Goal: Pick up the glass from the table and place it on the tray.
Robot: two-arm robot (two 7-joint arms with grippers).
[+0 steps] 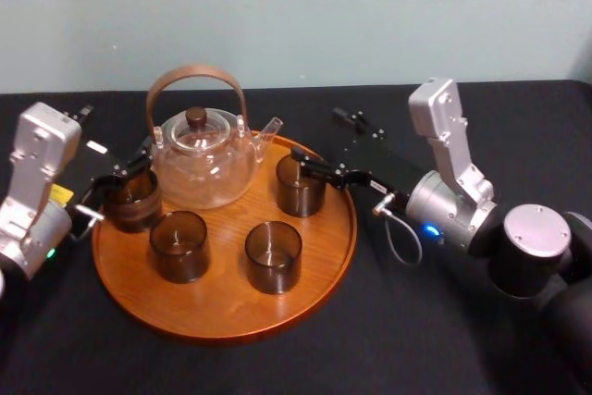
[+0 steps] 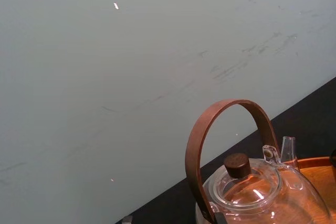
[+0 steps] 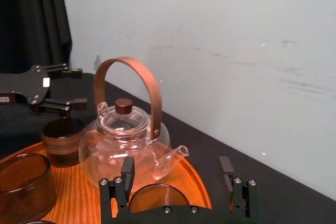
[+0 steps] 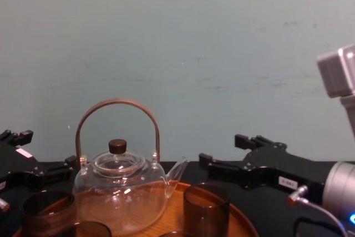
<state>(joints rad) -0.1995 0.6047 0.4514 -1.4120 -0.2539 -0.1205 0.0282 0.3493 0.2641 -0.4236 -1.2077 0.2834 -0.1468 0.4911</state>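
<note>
With the glass standing at the tray's 2 o'clock clear of the right gripper's spread jaws, back out level toward 3 o'clock, avoiding the teapot; the left gripper, likewise spread, sits at 9 o'clock.

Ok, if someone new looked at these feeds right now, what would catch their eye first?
The clear glass teapot with its tall brown hoop handle, standing at the back of the round wooden tray. Then the right gripper, open near the back-right glass, and the left gripper, open by the glass at the tray's left rim.
</note>
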